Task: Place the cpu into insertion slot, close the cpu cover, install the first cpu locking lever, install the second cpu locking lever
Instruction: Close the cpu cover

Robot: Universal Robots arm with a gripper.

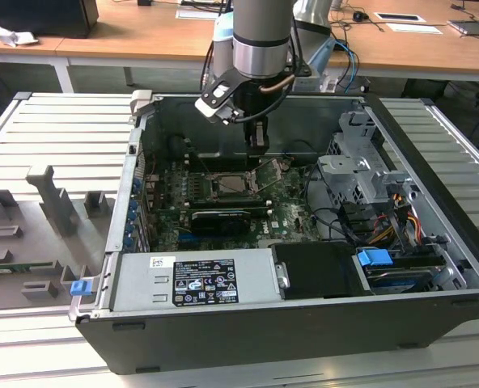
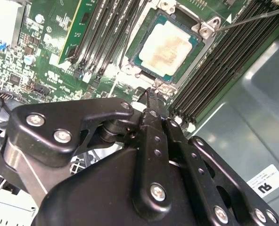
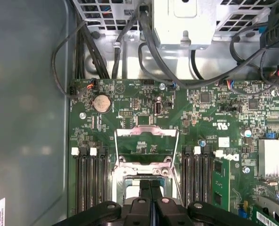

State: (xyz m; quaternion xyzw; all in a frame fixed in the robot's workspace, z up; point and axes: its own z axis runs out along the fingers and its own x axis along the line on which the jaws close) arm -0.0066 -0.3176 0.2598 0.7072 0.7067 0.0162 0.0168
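Observation:
The cpu, a pale silver-beige square, lies flat in the insertion slot on the green board. The cpu cover, a thin silvery frame, is swung open and lies back from the socket. A wire lever runs along its side, and another lever sticks out past the socket corner. My gripper is shut with nothing between its black fingers. Its tips hover just above the socket's edge. In the exterior view the gripper hangs over the slot inside the open case.
Black memory slots flank the socket on both sides. A black graphics card lies in front of it. The grey drive cage with its cables stands at the exterior view's right, and the power supply sits along the front wall.

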